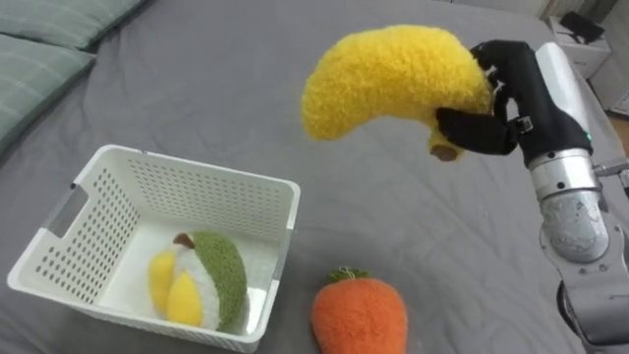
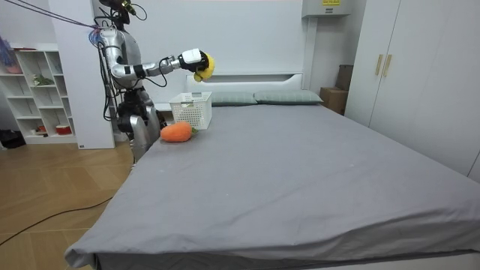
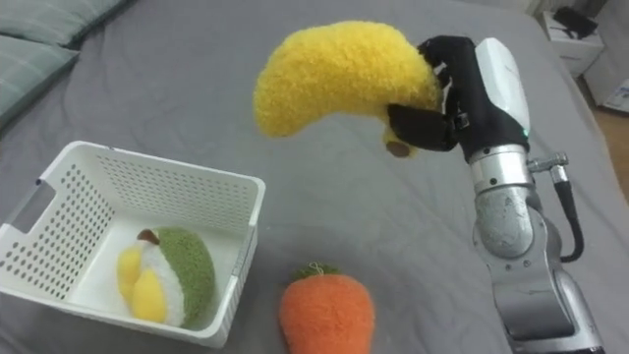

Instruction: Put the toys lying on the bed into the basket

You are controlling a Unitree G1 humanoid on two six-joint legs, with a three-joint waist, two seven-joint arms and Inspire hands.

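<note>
1. One plush banana (image 1: 393, 79) is clenched in my right hand (image 1: 513, 98), high above the bed (image 1: 413, 226).
2. Carrot toy (image 1: 359, 317) lies beside the white basket (image 1: 197, 187) near the bed's edge; a green-yellow toy (image 1: 201, 280) sits inside.

No words or numbers can be read here. One small yellow label (image 2: 328, 2) sits at the top edge of the room view, right of the middle, on a white box (image 2: 322, 10) on the wall above the bed - its print is too tiny to make out.
</note>
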